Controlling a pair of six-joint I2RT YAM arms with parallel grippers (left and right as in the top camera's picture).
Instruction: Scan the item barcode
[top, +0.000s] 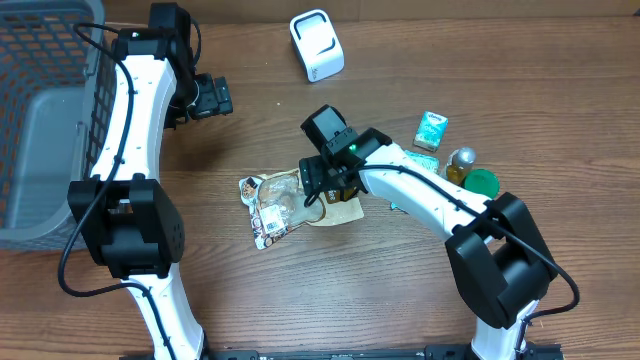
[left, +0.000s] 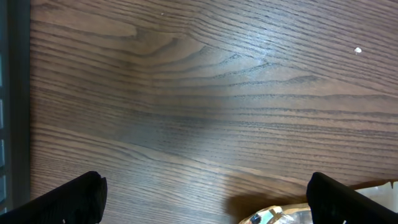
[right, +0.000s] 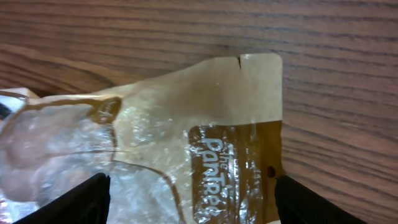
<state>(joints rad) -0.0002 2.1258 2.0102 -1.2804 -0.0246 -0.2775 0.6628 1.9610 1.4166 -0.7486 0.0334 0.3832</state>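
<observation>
- The right gripper hangs low over the snack pouch. Its fingers are spread apart and nothing is clamped between them.
- In the right wrist view the pouch lies flat on the wooden table and fills the gap between the two fingers. Its tan notched end is beside the right-hand finger. Its clear crinkled window runs out past the left-hand finger.
- White lettering on a brown band sits between the fingers, nearer the right-hand one.
- The left gripper is well apart from the pouch. Its fingers are spread wide and empty over bare wood.
- A corner of the pouch shows just inside the left gripper's right-hand finger, at the bottom edge of the left wrist view.
- The white scanner stands well beyond the right gripper's fingers, toward the table's far edge.
- A grey basket sits on the outer side of the left arm.
- A teal box, a small bottle and a green lid lie behind the right gripper, beside its arm.
</observation>
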